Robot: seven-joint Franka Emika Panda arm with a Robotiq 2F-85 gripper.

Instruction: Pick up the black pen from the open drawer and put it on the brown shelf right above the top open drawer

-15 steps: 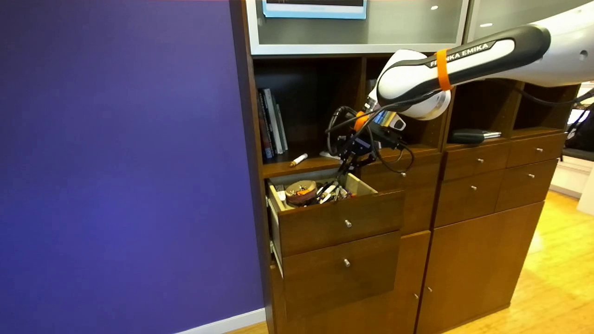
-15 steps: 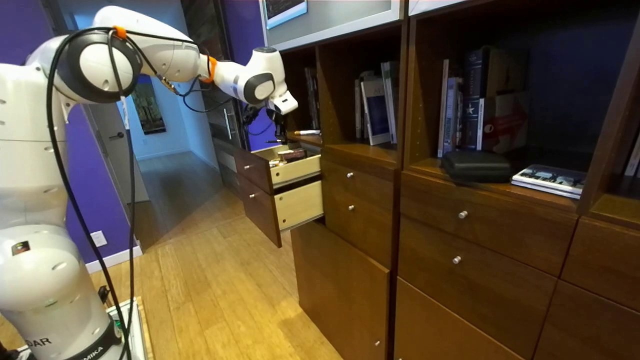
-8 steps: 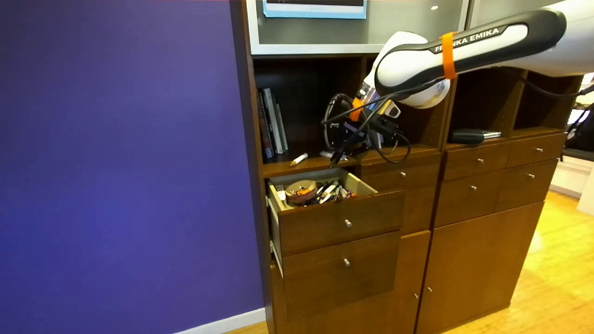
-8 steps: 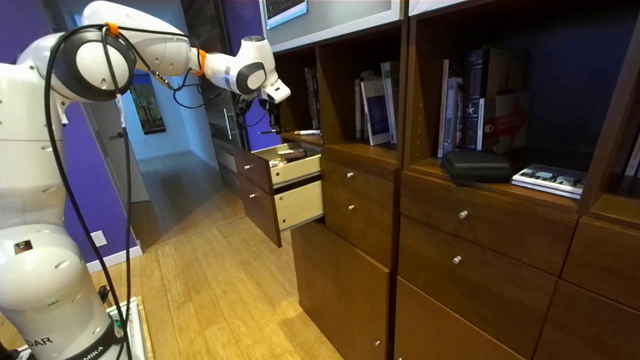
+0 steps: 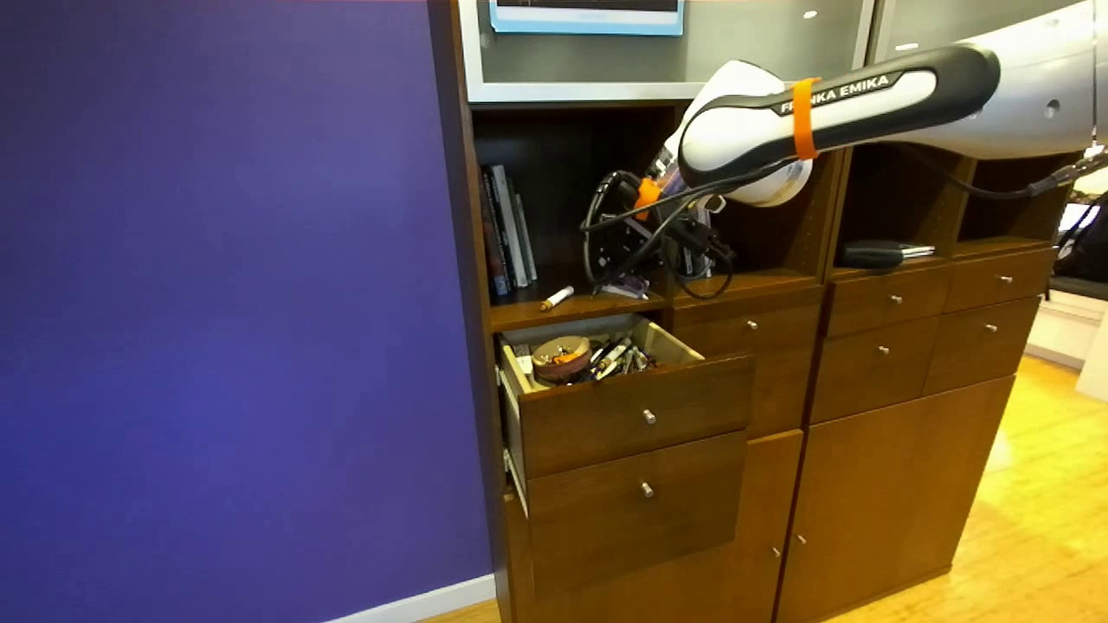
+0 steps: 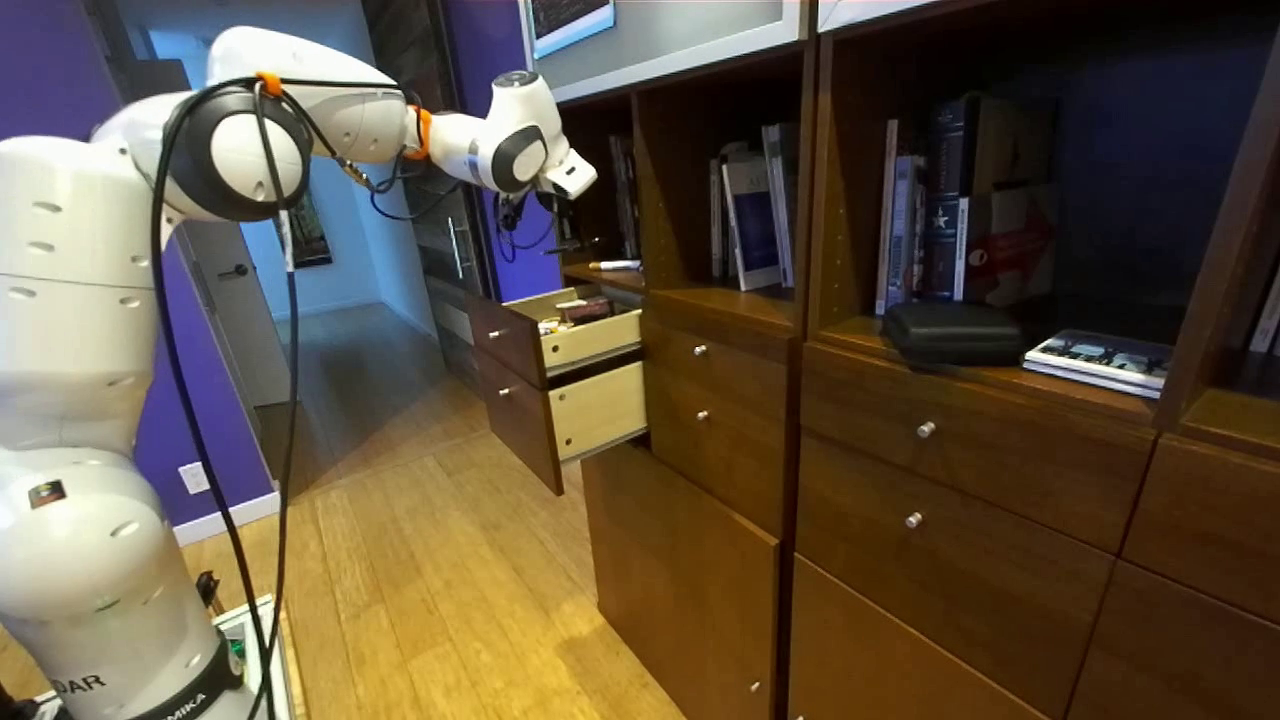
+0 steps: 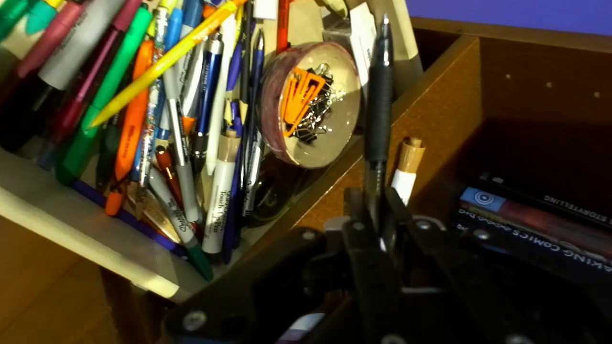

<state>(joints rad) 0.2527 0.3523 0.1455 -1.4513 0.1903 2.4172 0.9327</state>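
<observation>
The gripper (image 7: pixel 375 205) has its two fingers brought almost together, with only the thin body of the black pen (image 7: pixel 379 110) pinched between them; in the wrist view the pen reaches out past the fingertips, its pointed end turned away from them. In both exterior views the gripper hangs in front of the cubby (image 5: pixel 580 190), near to the brown shelf (image 5: pixel 580 310), and there the pen is a thin dark line at best, so one cannot say with certainty whether it is already over the board. On this shelf lies a white marker (image 5: pixel 557 298) with a tan end, close to the front edge, and further in some books (image 5: pixel 511 229) stand upright, leaning a little. Below the shelf, the open drawer (image 5: pixel 597 433) is pulled out and crowded with pens (image 7: pixel 209 81), among them a slim yellow one (image 7: pixel 162 64) lying across the others; a round bowl (image 7: pixel 275 112) inside it holds orange clips (image 7: pixel 299 100) and some metal clips (image 7: pixel 318 112). Under it a taller drawer (image 5: pixel 636 510) is pulled out as well, and beside the cabinet (image 5: pixel 883 484) there is a plain purple wall (image 5: pixel 234 311).
</observation>
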